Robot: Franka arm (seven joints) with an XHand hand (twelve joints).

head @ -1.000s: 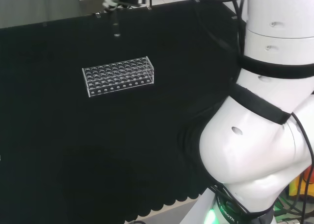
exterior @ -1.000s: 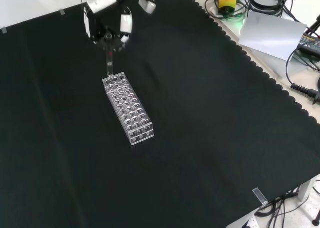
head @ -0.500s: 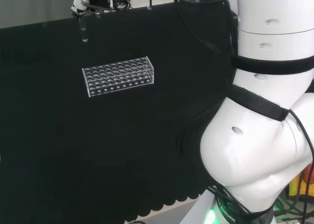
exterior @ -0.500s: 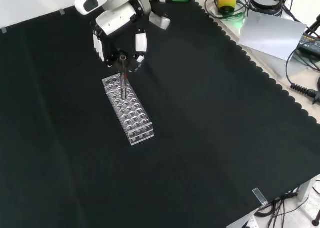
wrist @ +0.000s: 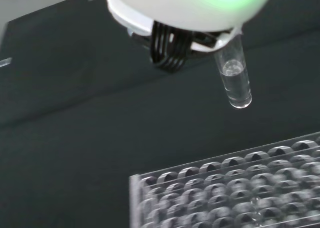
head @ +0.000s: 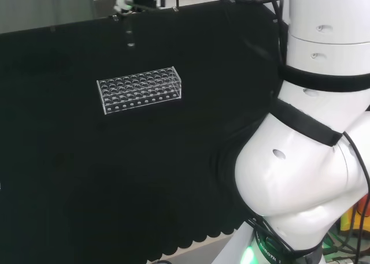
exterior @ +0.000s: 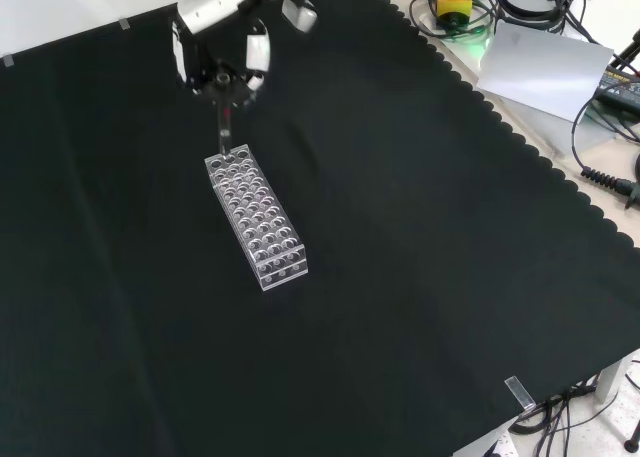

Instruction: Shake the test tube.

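One test tube (exterior: pixel 222 135) is hanging from the hand (exterior: pixel 220 39), fingers curling round its top | I am seeing it held above the black cloth (exterior: pixel 420 277), just beyond the clear tube rack (exterior: pixel 256 217) end, front view | clear liquid is sitting low inside, wrist view

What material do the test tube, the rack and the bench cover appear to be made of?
Test tube: clear glass or plastic, glossy; the dark cloth shows through it and its rounded tip catches light.
Rack: clear hard plastic by its look, with sharp edges and bright glints around the holes.
Cloth: black matte fabric with a scalloped edge and no shine.
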